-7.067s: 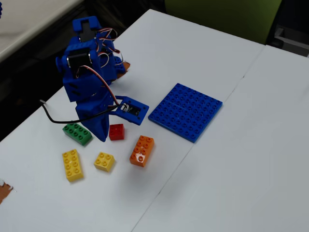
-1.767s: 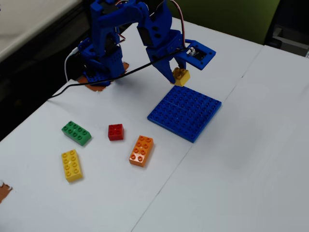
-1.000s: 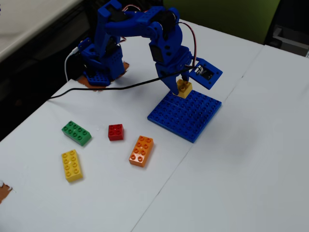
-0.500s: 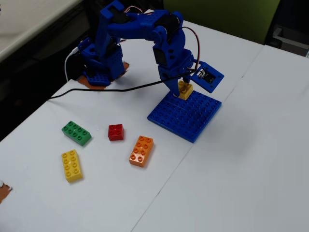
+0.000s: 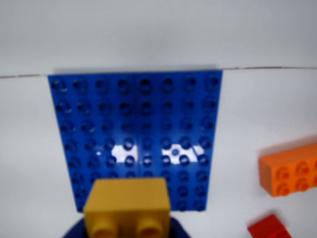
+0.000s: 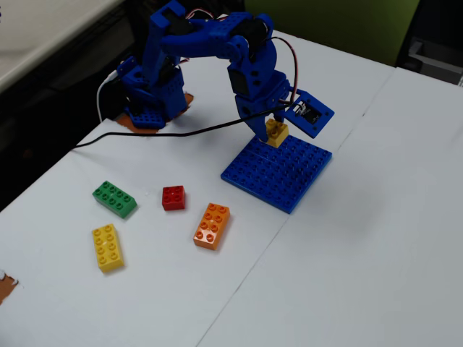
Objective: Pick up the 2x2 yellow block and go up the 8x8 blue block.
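Gripper [image 6: 273,130] tips hidden behind 2x2 yellow block [image 5: 128,207]

My wrist camera is riding close behind my gripper [image 5: 130,229], looking forward and down across the 8x8 blue block [image 5: 136,129], which is filling the middle of its frame out to 12 o'clock. The fixed camera is standing off the table [image 6: 347,246], high and farther back, looking down at an angle with my base at 11 o'clock. Both are sharing the 8x8 blue block, the orange brick [image 6: 212,225] and the red brick [image 6: 173,196].
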{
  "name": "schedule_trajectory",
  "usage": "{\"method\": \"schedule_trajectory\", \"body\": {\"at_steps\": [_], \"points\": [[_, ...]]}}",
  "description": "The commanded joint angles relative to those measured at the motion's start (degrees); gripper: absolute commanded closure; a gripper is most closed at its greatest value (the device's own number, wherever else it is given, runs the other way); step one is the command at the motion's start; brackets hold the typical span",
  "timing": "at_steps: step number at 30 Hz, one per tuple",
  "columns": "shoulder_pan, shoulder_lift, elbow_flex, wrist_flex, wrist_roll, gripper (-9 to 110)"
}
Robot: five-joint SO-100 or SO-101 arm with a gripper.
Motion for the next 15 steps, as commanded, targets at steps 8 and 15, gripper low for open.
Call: {"method": "schedule_trajectory", "body": {"at_steps": [8,15], "points": [[0.0,3.2,-2.9,0.1,-0.2,102],[0.1,3.0,-2.9,0.2,-0.3,102]]}}
